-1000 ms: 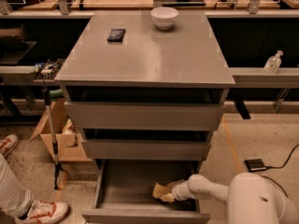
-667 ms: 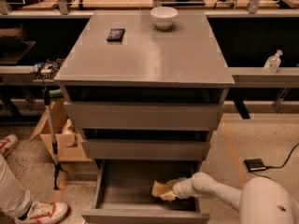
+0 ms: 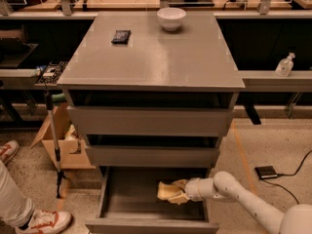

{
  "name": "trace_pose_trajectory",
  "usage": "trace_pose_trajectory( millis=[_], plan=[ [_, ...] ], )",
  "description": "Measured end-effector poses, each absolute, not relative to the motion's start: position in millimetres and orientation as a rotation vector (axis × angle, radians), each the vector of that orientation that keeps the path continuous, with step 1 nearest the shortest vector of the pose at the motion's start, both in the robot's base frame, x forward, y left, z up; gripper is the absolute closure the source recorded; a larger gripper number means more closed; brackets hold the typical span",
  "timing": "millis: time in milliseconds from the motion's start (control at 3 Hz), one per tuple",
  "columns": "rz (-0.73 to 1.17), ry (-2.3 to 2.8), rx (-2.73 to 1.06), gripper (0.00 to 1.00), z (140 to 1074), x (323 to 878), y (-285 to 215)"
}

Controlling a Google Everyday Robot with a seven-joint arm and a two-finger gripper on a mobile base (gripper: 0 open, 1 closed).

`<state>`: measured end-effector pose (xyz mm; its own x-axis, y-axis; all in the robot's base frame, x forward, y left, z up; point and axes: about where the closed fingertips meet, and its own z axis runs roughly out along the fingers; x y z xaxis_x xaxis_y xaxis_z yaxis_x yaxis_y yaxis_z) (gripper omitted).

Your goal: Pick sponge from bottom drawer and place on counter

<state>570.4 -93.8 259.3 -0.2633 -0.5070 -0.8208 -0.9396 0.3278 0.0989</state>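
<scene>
The sponge (image 3: 166,191) lay right of centre in the open bottom drawer (image 3: 131,201), and the gripper (image 3: 181,193) had closed on it from the right and held it. The pick seemed to be in hand. The next move likely called for a lift clear of the drawers above, then a carry up to the counter (image 3: 151,57).
</scene>
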Motion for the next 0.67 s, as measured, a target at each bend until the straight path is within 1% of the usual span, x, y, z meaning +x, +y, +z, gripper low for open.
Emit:
trace_pose_trajectory(
  millis=[333, 667],
  plan=[
    [0.922, 1.765, -1.324, 1.00, 302, 556, -90],
    [0.997, 1.738, -1.361, 1.00, 305, 538, -84]
  ],
)
